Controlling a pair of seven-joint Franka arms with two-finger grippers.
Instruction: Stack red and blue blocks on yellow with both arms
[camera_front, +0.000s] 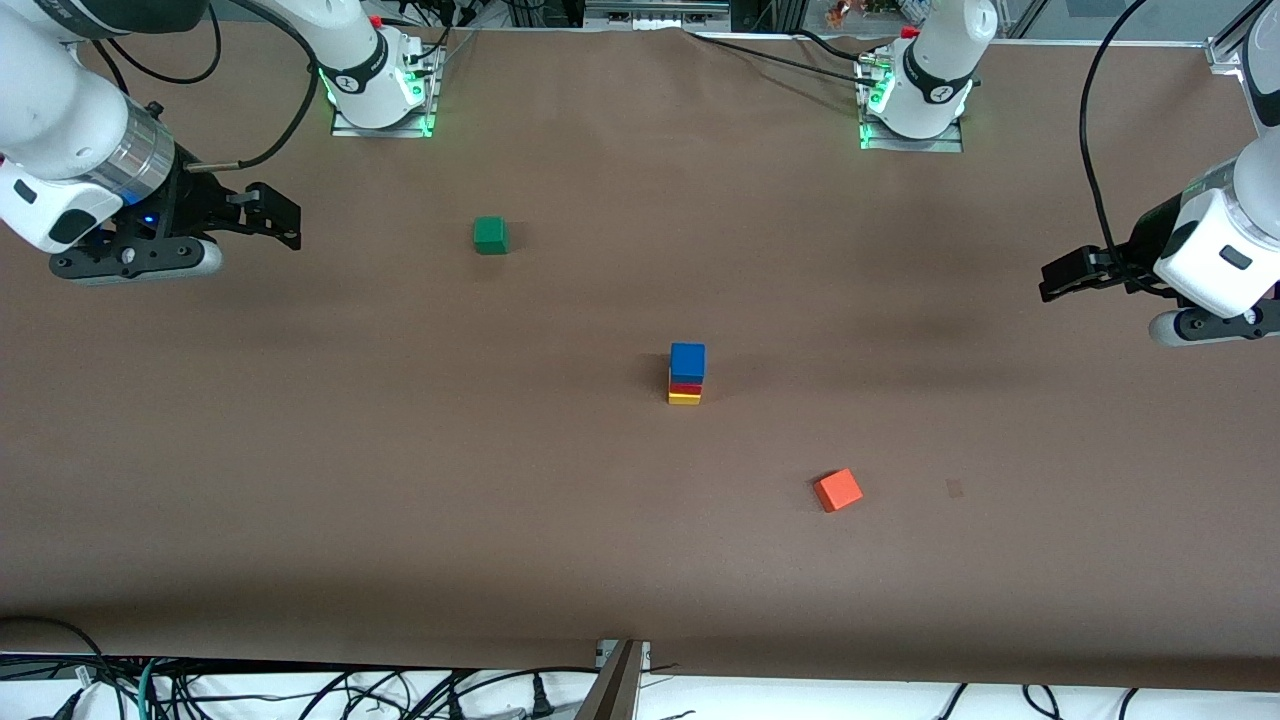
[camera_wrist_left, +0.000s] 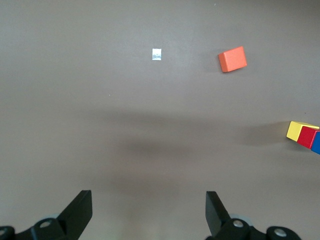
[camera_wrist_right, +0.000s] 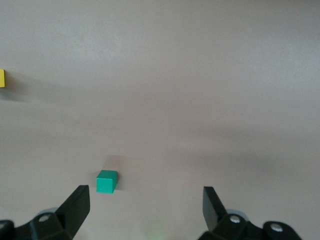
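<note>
A stack stands mid-table: the blue block on the red block on the yellow cube. The left wrist view shows the stack at its edge, yellow, red, blue. The right wrist view shows only a sliver of the yellow cube. My left gripper is open and empty, up over the left arm's end of the table. My right gripper is open and empty over the right arm's end. Both hang apart from the stack.
A green cube sits farther from the front camera than the stack, toward the right arm's end; it shows in the right wrist view. An orange-red cube lies nearer, toward the left arm's end, also in the left wrist view.
</note>
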